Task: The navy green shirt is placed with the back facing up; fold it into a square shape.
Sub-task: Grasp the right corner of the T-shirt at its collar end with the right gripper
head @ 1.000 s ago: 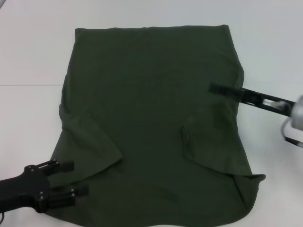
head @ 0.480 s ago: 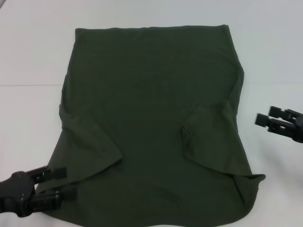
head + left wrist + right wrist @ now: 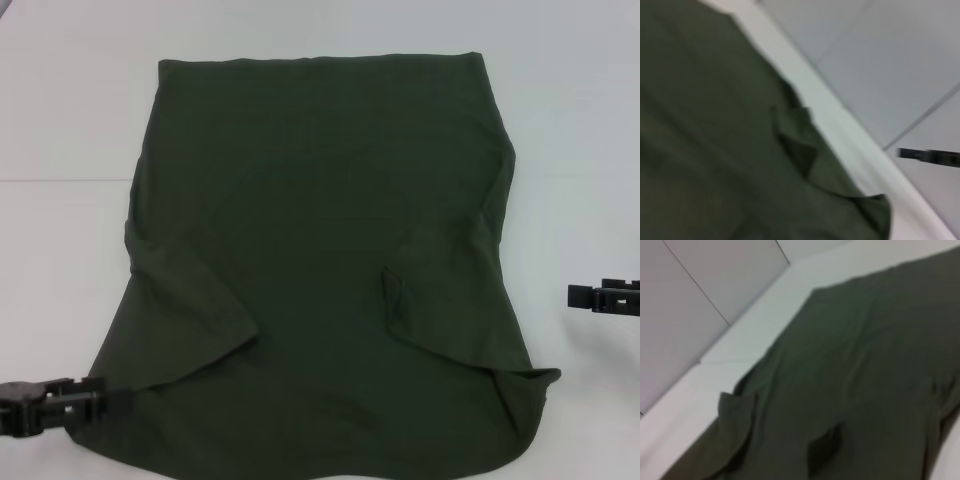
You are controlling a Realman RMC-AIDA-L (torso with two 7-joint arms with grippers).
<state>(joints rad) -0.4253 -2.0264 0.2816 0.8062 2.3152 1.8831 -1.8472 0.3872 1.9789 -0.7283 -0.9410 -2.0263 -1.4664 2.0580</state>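
Left tool (image 3: 85,398) low; right tool (image 3: 590,296) at the edge.

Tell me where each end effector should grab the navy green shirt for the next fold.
Take the navy green shirt by its two near corners, each from its own outer side: left end effector is beside one, right end effector stands off the other. Both sleeves are folded in, so the near shoulder end probably goes to the far edge.
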